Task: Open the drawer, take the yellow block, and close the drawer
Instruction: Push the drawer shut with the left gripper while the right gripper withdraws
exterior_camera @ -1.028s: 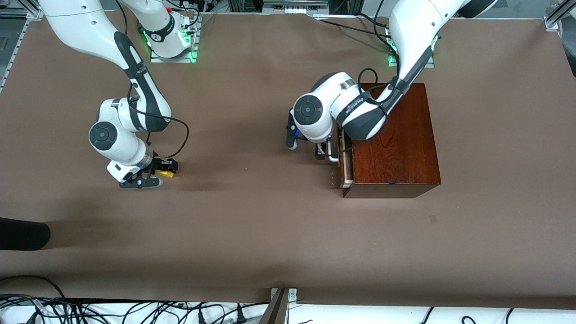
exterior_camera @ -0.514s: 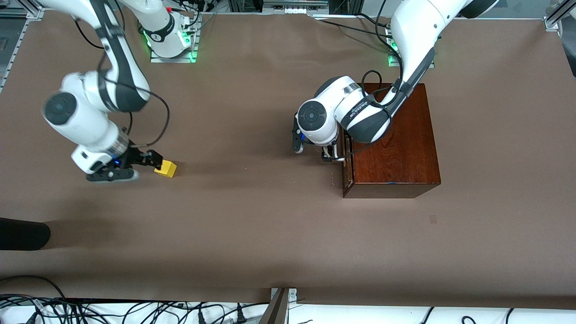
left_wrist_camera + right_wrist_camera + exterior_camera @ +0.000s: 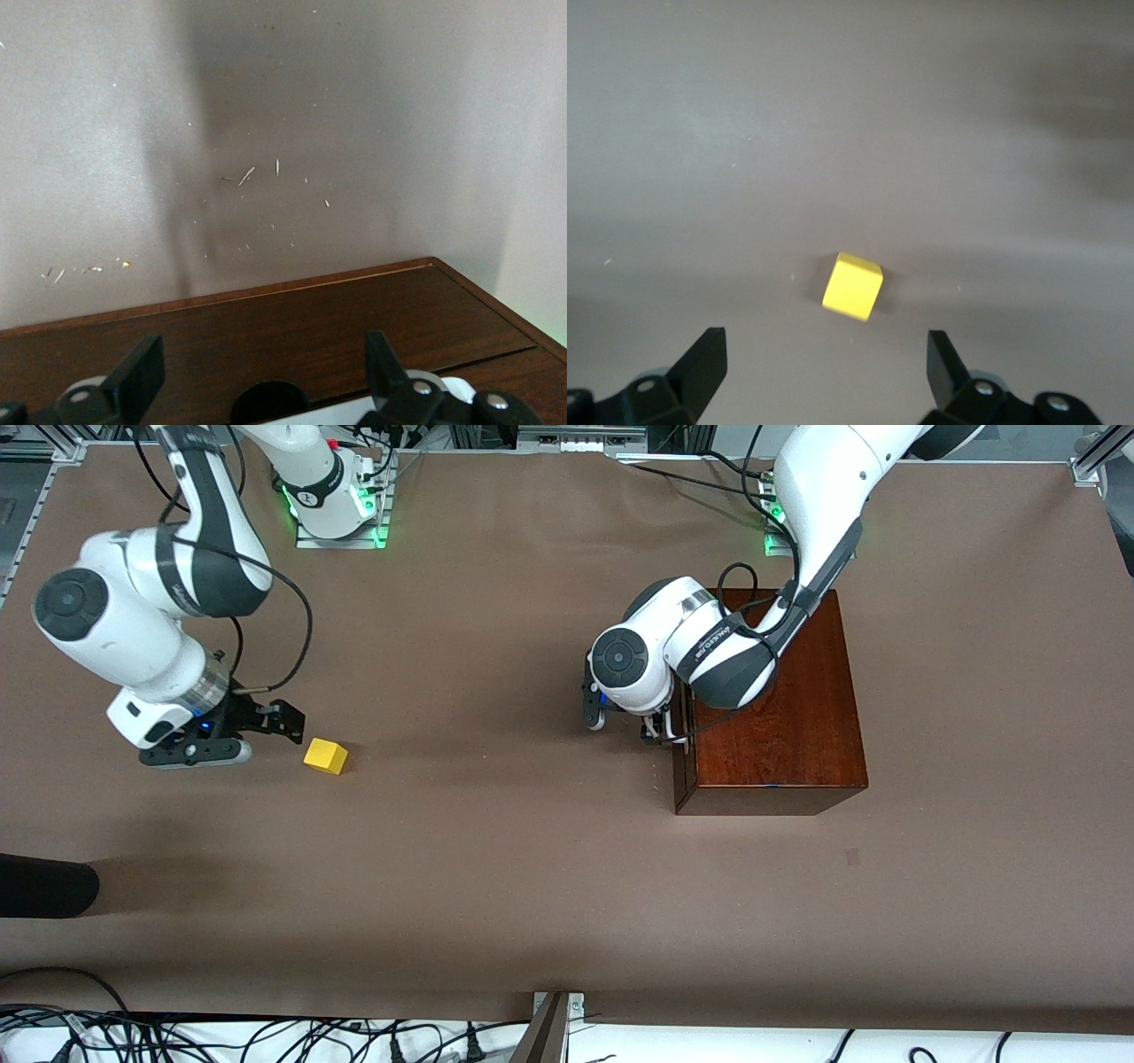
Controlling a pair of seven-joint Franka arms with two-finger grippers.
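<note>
The yellow block [image 3: 325, 756] [image 3: 852, 286] lies alone on the brown table toward the right arm's end. My right gripper [image 3: 283, 723] [image 3: 824, 343] hovers high above the table, open, with nothing between its fingers. The dark wooden box [image 3: 780, 708] stands toward the left arm's end, and its drawer [image 3: 679, 766] sits flush in the box front. My left gripper [image 3: 660, 733] [image 3: 263, 356] is right at the drawer front [image 3: 292, 328]. It is open, its fingers [image 3: 142, 376] spread to either side of the white handle [image 3: 341, 414].
The brown table [image 3: 496, 850] spreads wide around the block and the box. A dark object [image 3: 44, 886] juts in at the right arm's end, nearer to the front camera. Cables run along the table's near edge.
My right gripper let go of the yellow block, opened wide and drew back from it. My left gripper pushed the slightly open drawer fully into the box.
</note>
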